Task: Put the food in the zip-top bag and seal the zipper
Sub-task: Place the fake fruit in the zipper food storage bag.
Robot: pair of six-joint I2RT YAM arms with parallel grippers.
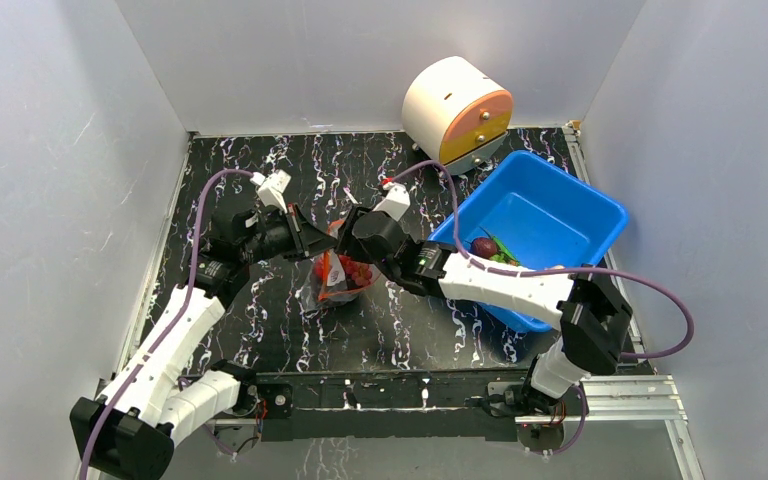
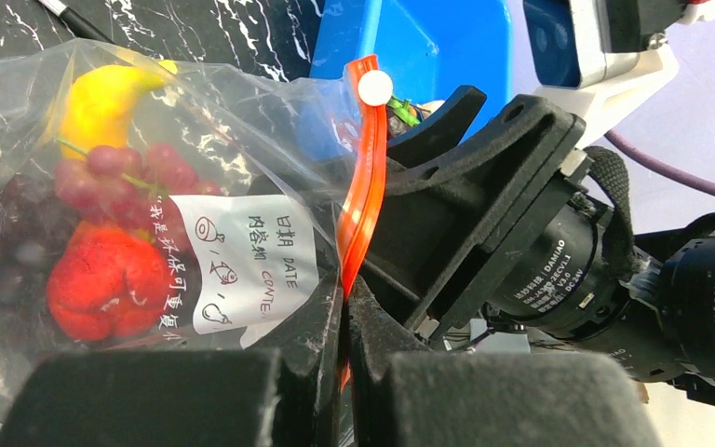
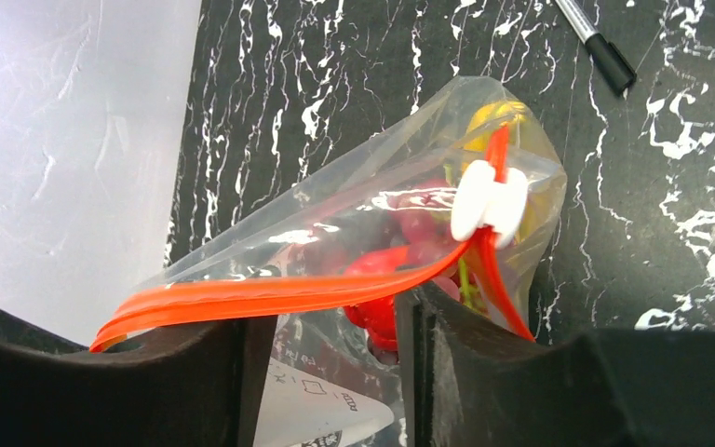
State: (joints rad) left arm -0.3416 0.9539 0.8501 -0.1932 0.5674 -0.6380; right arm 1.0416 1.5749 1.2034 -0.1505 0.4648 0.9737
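Left fingers (image 2: pixel 305 377) pinching zipper (image 2: pixel 365 191), label (image 2: pixel 253 268) apparently "DATE"

Bright, even, diffuse light fills the top view. The white walls (image 1: pixel 60 150) reflect it, shadows under the arms on the dark table (image 1: pixel 280 340) are soft and faint, and the blue bin (image 1: pixel 550 215) shows a mild sheen. In the left wrist view the fingers (image 2: pixel 149 400) of the left gripper (image 2: pixel 344 307) are a blurred black mass along the bottom edge. White glare streaks the crinkled zip-top bag (image 2: pixel 251 121), and the zipper (image 2: pixel 365 186) glows translucent. In the right wrist view the fingers (image 3: pixel 540 391) of the right gripper (image 3: pixel 335 317) are soft and underexposed, the wall washes out pale, and highlights glint on the bag.
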